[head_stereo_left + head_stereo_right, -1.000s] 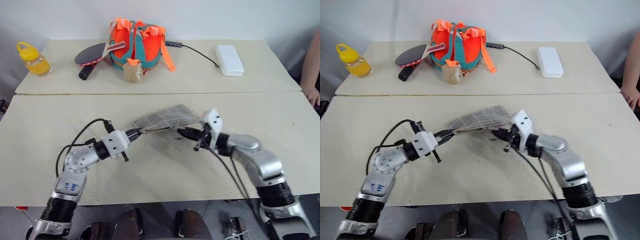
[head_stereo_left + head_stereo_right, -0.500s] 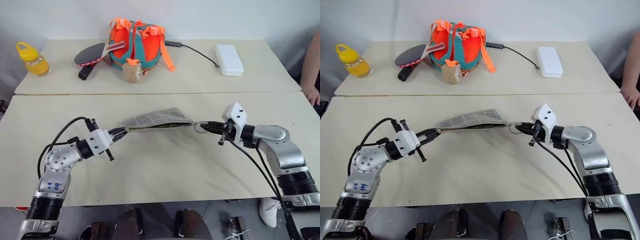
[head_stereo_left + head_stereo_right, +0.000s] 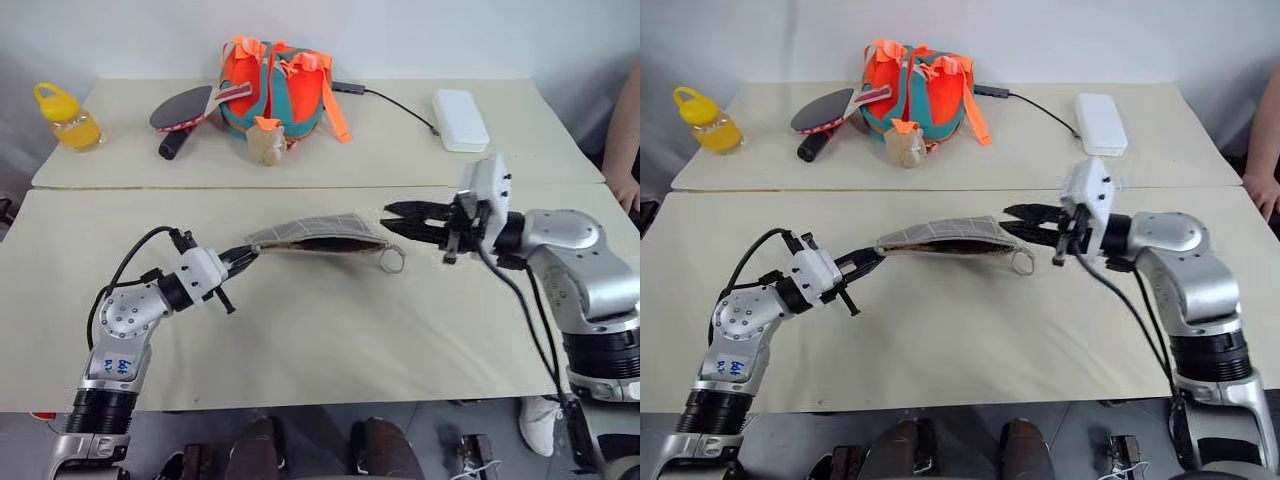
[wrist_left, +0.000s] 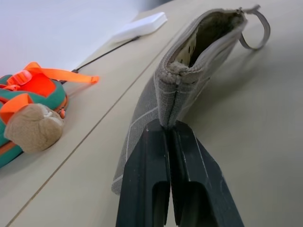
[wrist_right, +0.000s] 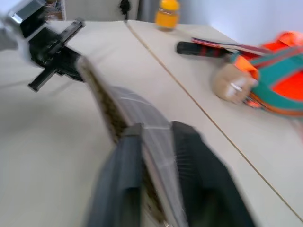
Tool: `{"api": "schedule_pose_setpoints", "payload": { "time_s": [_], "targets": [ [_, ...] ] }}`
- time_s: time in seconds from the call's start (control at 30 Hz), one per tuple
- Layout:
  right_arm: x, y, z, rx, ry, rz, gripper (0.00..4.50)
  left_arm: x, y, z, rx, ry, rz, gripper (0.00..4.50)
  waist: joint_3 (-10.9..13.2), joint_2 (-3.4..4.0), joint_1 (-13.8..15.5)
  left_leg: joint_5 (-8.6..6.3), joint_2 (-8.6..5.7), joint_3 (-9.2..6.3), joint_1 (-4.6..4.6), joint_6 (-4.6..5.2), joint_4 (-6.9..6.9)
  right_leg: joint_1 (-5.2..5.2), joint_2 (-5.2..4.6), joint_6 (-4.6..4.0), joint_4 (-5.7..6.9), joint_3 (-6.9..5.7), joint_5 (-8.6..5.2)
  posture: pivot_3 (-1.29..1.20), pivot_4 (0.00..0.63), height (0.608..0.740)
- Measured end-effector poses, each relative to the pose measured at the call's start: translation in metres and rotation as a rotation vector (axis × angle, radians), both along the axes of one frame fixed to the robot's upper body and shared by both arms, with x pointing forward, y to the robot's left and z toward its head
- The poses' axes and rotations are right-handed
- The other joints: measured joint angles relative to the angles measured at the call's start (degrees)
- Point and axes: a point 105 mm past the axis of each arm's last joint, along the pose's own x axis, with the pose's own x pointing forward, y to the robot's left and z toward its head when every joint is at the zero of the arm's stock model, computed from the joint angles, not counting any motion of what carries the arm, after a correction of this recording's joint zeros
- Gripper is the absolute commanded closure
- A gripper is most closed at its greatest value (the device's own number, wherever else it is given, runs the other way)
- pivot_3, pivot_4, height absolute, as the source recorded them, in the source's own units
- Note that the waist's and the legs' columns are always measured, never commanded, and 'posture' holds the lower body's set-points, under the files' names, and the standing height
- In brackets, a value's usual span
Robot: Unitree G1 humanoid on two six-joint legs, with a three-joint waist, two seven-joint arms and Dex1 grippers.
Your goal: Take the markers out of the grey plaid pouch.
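The grey plaid pouch (image 3: 315,232) hangs lengthwise just above the near table, its zipper mouth open and cream lining (image 4: 189,47) showing. My left gripper (image 3: 243,257) is shut on the pouch's left end, its fingertips (image 4: 161,130) pinching the seam. The ring pull (image 3: 392,261) dangles free at the pouch's right end. My right gripper (image 3: 388,214) hovers level just above and beyond that end, pointing left along the pouch. In the right wrist view the pouch (image 5: 142,118) runs away ahead of it. The markers are hidden.
On the far table stand an orange-and-teal bag (image 3: 272,88), a table-tennis paddle (image 3: 185,105), a yellow bottle (image 3: 65,115) and a white box (image 3: 460,120) with a cable. A person's arm (image 3: 625,130) is at the right edge.
My right gripper drew the ring pull to the right, let it go and rose above the pouch's right end. The ring now hangs loose. The left gripper kept its hold.
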Motion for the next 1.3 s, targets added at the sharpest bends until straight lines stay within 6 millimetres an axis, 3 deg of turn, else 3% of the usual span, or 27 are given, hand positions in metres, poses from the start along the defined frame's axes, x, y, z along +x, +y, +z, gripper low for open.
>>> {"api": "schedule_pose_setpoints", "payload": {
  "time_s": [0.1, 0.3, 0.5, 0.7, 0.8, 1.17, 1.3],
  "targets": [
    [-0.001, 0.014, -0.030, -0.082, -0.019, 0.013, 4.47, 0.000, -0.002, 0.000, -0.009, 0.005, 0.001, 4.50, 0.00, 0.00, 0.05, 0.00, -0.03, 0.02, -0.02, 0.00, 0.00, -0.01, -0.01, 0.00, -0.01, 0.00, 0.00, 0.00, 0.150, 0.740],
    [0.018, 0.012, -0.048, -0.195, -0.148, -0.077, 4.47, 0.001, -0.005, -0.002, -0.018, 0.014, -0.006, 4.50, 0.00, 0.00, -0.15, 0.01, -0.01, 0.02, -0.01, -0.01, 0.06, -0.01, 0.00, 0.01, 0.05, 0.01, 0.00, 0.00, 0.150, 0.740],
    [0.026, 0.016, -0.052, -0.257, -0.223, -0.076, 4.47, -0.001, -0.017, -0.005, -0.036, 0.031, -0.035, 4.50, 0.00, 0.00, -0.12, 0.01, -0.01, 0.02, -0.01, -0.01, 0.05, -0.01, 0.00, 0.01, 0.03, 0.01, 0.00, 0.00, 0.150, 0.740],
    [0.044, 0.022, -0.053, -0.477, -0.444, -0.085, 4.47, -0.005, -0.041, -0.002, -0.061, 0.047, -0.097, 4.50, 0.00, 0.00, -0.22, 0.02, 0.00, 0.03, -0.01, -0.02, 0.08, -0.03, 0.00, 0.01, 0.09, 0.02, 0.00, 0.00, 0.150, 0.740],
    [0.049, 0.021, -0.048, -0.507, -0.484, -0.092, 3.89, -0.005, -0.049, 0.002, -0.069, 0.045, -0.111, 4.50, 0.00, 0.00, -0.20, 0.02, 0.00, 0.02, -0.01, -0.02, 0.07, -0.02, 0.00, 0.01, 0.09, 0.02, 0.00, 0.00, 0.150, 0.740],
    [0.052, 0.016, -0.048, -0.547, -0.491, -0.100, 0.10, -0.004, -0.056, 0.002, -0.079, 0.062, -0.123, 4.50, 0.00, 0.00, -0.21, 0.02, 0.00, 0.02, -0.01, -0.02, 0.07, -0.02, 0.00, 0.01, 0.09, 0.02, 0.00, 0.00, 0.150, 0.740],
    [0.051, 0.016, -0.047, -0.554, -0.484, -0.096, 0.10, -0.003, -0.056, 0.001, -0.083, 0.076, -0.120, 4.50, 0.00, 0.00, -0.20, 0.02, 0.00, 0.02, -0.01, -0.02, 0.08, -0.02, 0.00, 0.01, 0.08, 0.02, 0.00, 0.00, 0.150, 0.740]
  ]
}}
